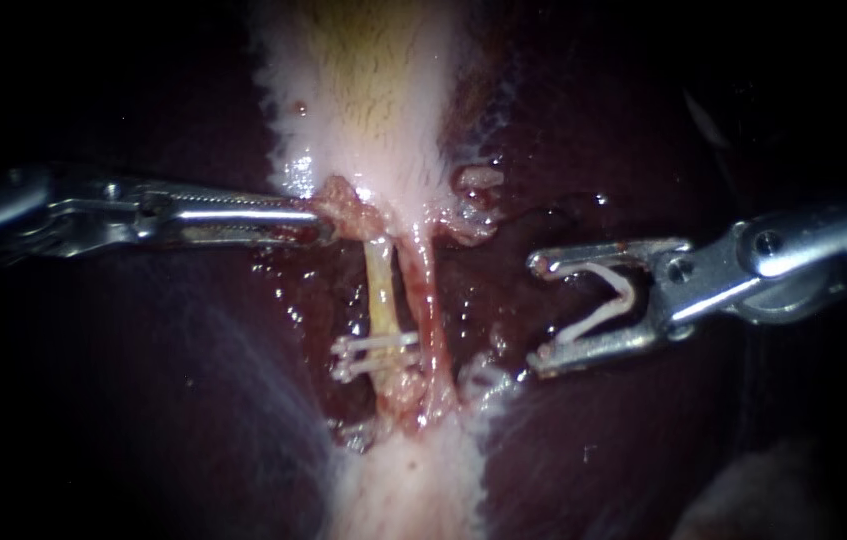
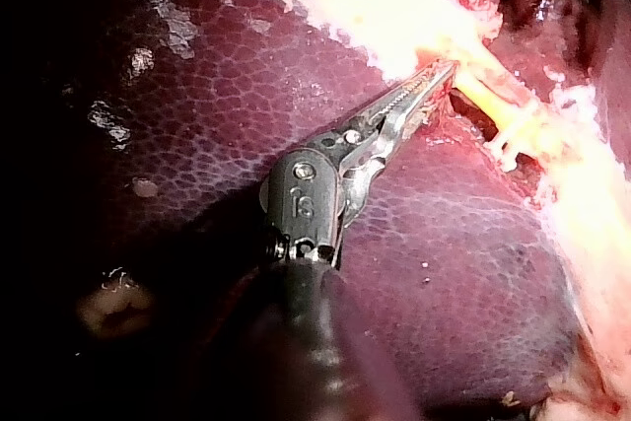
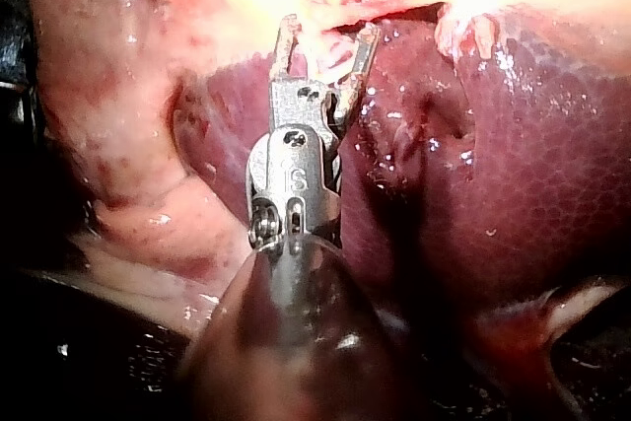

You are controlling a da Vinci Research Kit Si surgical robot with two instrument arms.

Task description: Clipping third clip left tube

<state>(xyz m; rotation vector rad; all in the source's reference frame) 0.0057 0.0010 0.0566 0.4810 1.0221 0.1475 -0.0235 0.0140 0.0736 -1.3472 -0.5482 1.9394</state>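
Note:
Two tubes run down from the pale gallbladder (image 1: 373,90): a yellowish left tube (image 1: 380,285) and a reddish right tube (image 1: 425,300). Two white clips (image 1: 383,343) sit across the left tube low down, one just above the other. My left instrument (image 1: 321,228) comes in level, and its jaws are shut on the pink tissue at the gallbladder's neck (image 1: 348,205), as the left wrist view (image 2: 439,81) also shows. My right instrument (image 1: 540,312) is to the right of both tubes and clear of them. Its jaws stand wide apart with an open white clip (image 1: 598,300) seated between them.
Dark red liver (image 1: 143,380) lies on both sides of the tubes. Pale fatty tissue (image 1: 413,480) continues below the clipped stretch. A frayed tissue tag (image 1: 478,185) hangs right of the gallbladder's neck. The bared left tube shows between the left instrument's jaws and the upper clip.

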